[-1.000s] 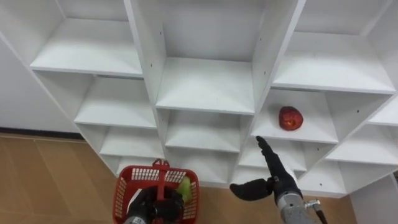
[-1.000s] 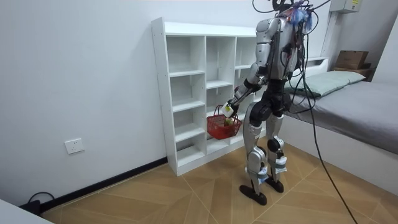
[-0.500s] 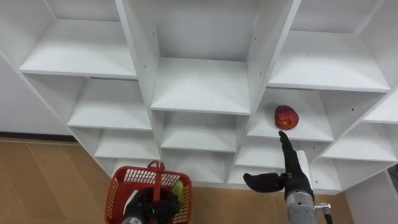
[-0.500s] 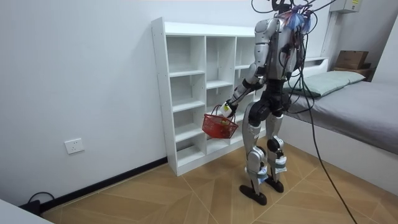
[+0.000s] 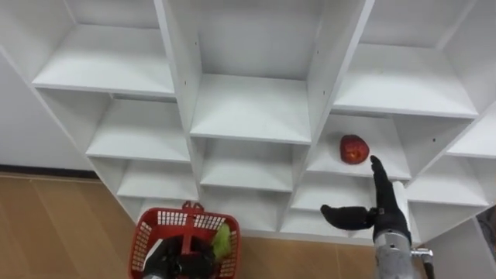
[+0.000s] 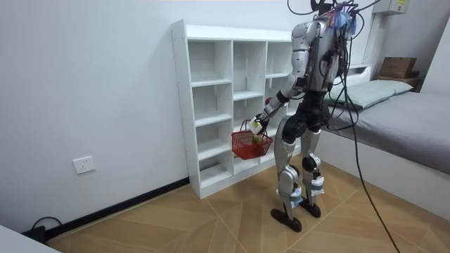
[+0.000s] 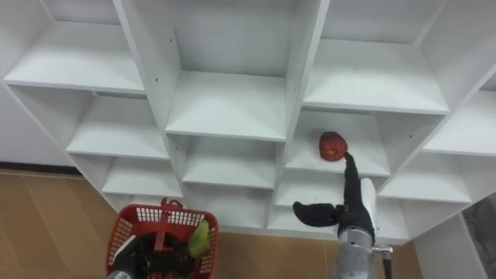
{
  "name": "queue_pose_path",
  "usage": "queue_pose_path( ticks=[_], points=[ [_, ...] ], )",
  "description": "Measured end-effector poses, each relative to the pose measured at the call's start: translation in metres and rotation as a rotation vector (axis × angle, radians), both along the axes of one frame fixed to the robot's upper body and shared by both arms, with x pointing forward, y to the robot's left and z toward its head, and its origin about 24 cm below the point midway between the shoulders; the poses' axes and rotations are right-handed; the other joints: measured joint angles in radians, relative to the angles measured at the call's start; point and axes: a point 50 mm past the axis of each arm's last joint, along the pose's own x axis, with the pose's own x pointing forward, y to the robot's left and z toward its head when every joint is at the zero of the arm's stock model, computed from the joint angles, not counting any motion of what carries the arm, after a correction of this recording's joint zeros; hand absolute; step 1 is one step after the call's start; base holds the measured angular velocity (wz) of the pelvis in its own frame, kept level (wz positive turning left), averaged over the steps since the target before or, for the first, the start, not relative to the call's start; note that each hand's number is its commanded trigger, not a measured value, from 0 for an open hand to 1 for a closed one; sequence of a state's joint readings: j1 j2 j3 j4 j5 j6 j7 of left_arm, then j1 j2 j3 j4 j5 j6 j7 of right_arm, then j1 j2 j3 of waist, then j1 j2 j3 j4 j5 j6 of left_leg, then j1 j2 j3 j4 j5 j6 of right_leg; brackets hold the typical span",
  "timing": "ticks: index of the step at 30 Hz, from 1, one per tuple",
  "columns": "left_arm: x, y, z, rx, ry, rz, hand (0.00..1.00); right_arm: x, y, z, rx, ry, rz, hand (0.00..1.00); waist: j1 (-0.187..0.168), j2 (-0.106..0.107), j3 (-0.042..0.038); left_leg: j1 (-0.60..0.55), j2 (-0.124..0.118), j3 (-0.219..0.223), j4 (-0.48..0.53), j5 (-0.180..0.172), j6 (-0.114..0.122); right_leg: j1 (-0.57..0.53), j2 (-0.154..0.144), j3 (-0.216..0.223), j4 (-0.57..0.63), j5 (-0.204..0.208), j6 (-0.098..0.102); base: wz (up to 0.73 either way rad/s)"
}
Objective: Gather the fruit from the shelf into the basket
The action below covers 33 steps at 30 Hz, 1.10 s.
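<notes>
Rising since a second ago, the right hand (image 5: 384,212) now holds its straight fingers and spread thumb just near-right of the red fruit (image 5: 354,149), which lies on a right-column shelf of the white closet (image 5: 256,108). Low left, the left hand (image 5: 172,265) curls round the red basket (image 5: 141,242) handle, a green fruit (image 5: 225,236) inside.

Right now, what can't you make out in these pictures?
Red fruit: its kind, too small; whether the right hand touches it, unclear in both eye views.
Basket contents: the left hand and handle cover all but a green piece.
Left hand: cut by the eye views' lower edge.
</notes>
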<state>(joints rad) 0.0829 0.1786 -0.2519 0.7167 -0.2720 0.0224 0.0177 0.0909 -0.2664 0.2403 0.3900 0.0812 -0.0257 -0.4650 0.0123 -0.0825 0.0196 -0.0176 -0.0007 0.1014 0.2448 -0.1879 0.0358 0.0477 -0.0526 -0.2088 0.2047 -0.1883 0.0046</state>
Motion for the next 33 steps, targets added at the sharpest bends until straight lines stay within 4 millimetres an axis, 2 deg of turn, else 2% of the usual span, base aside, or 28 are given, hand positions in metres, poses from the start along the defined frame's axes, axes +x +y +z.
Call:
queue_pose_path(
  ticks=[1, 2, 6, 11, 13, 19, 23, 29, 33],
  points=[
    [-0.001, 0.004, 0.0, 0.008, 0.003, -0.004, 1.0, 0.002, -0.006, 0.002, -0.012, -0.004, -0.004, 0.0, 0.004, -0.007, -0.0046, -0.012, 0.001, -0.003, 0.011, -0.002, 0.0, -0.012, 0.002, -0.009, 0.001, 0.0, 0.0, 0.09],
    [0.0, 0.006, 0.001, 0.011, 0.003, -0.004, 1.0, 0.003, -0.008, 0.004, -0.021, -0.009, -0.005, 0.0, 0.009, -0.01, -0.0059, -0.019, 0.002, -0.004, 0.014, -0.002, 0.0, -0.014, 0.003, -0.011, 0.004, 0.0, -0.001, 0.04],
    [-0.003, 0.012, 0.0, 0.034, 0.009, -0.021, 1.0, 0.027, -0.029, 0.02, -0.04, -0.073, -0.09, 0.0, 0.02, -0.029, -0.0069, -0.042, 0.004, -0.008, 0.025, -0.002, -0.001, -0.029, 0.003, -0.02, 0.013, 0.003, -0.004, 0.05],
    [-0.005, 0.017, 0.0, 0.06, 0.022, -0.066, 1.0, 0.05, -0.033, 0.032, -0.008, -0.119, -0.135, 0.0, 0.02, -0.05, -0.0073, -0.121, 0.005, -0.056, 0.067, -0.004, -0.003, -0.077, 0.003, -0.069, 0.028, 0.003, -0.005, 0.25],
    [-0.006, 0.018, -0.001, 0.079, 0.035, -0.086, 1.0, 0.059, -0.038, 0.036, 0.002, -0.127, -0.169, 0.0, 0.032, -0.059, -0.0059, -0.149, 0.007, -0.065, 0.082, -0.004, -0.003, -0.098, 0.002, -0.077, 0.041, 0.003, -0.005, 0.18],
    [-0.003, 0.022, 0.001, 0.108, 0.032, -0.106, 1.0, 0.062, -0.043, 0.034, -0.019, -0.108, -0.199, 0.0, 0.07, -0.08, -0.0037, -0.184, 0.005, -0.082, 0.1, -0.004, -0.003, -0.121, 0.001, -0.099, 0.052, 0.003, -0.005, 0.09],
    [-0.003, 0.02, 0.001, 0.111, 0.033, -0.12, 1.0, 0.058, -0.047, 0.028, -0.03, -0.077, -0.214, 0.0, 0.081, -0.083, -0.0016, -0.212, 0.004, -0.102, 0.12, -0.007, -0.002, -0.133, 0.003, -0.104, 0.054, 0.003, -0.006, 0.13],
    [-0.006, 0.018, -0.001, 0.105, 0.045, -0.146, 1.0, 0.065, -0.051, 0.026, -0.051, -0.05, -0.237, 0.0, 0.102, -0.072, 0.0068, -0.278, 0.008, -0.109, 0.151, -0.01, -0.002, -0.183, 0.009, -0.102, 0.058, 0.01, -0.016, 0.01],
    [-0.007, 0.02, -0.001, 0.104, 0.049, -0.142, 1.0, 0.08, -0.053, 0.035, -0.064, -0.071, -0.266, 0.0, 0.12, -0.069, 0.0087, -0.287, 0.007, -0.106, 0.15, -0.008, -0.001, -0.203, 0.003, -0.101, 0.072, 0.009, -0.017, -0.05]
  ],
)
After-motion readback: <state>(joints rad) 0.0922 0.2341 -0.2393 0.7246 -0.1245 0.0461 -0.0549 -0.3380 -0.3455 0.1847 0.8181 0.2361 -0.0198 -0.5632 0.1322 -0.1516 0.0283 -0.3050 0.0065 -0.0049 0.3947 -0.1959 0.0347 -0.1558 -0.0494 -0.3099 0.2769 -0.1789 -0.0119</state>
